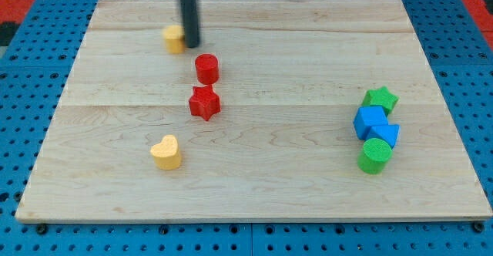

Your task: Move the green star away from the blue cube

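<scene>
The green star [381,99] lies at the view's right, touching the top of a blue cube [370,122]. A second blue block [386,135] sits just below-right of the cube, and a green cylinder [375,156] lies below that. My tip [191,45] is far off at the view's upper left, right beside a yellow block [174,38]. It touches none of the green or blue blocks.
A red cylinder [206,69] and a red star [205,102] lie below my tip. A yellow heart [166,152] lies lower left. The wooden board [293,202] rests on a blue pegboard surface [477,63].
</scene>
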